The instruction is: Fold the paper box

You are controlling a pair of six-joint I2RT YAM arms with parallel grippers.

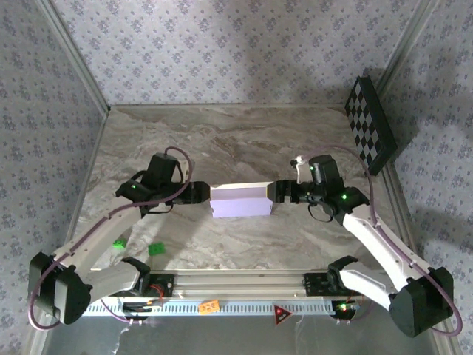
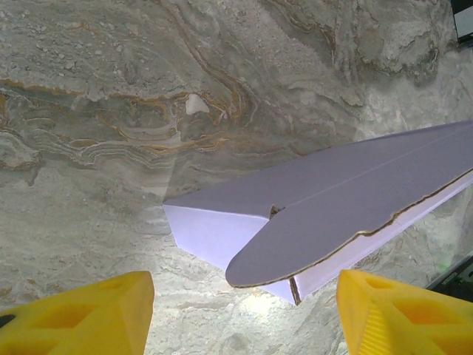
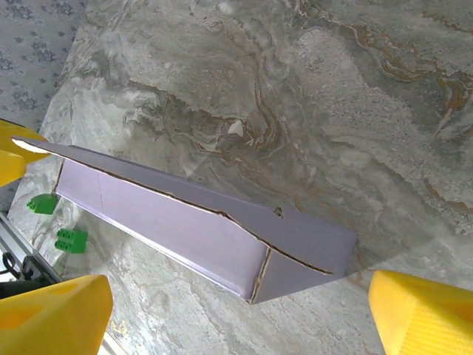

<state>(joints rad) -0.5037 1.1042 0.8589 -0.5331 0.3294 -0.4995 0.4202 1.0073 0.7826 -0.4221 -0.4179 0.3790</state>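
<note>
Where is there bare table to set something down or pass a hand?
Widest bare patch: the marble table behind the box, up to the back wall and left of the checkerboard panel. A smaller strip lies in front of the box, right of the green blocks. Crowded: both box ends, where the left gripper and right gripper sit open.

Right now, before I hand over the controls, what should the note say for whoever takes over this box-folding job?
Left tool: open at the box's left end, holding nothing.
Right tool: open at the right end, holding nothing.
Paper box: lies mid-table between the two tools, lavender side out.
Done: it is formed into a shallow rectangular shape, with the walls up and the top panel folded over.
Left: the top panel sits raised along its long edge, and the rounded flap at the left end lies loose over the end wall. Both probably need pressing down and tucking.
</note>
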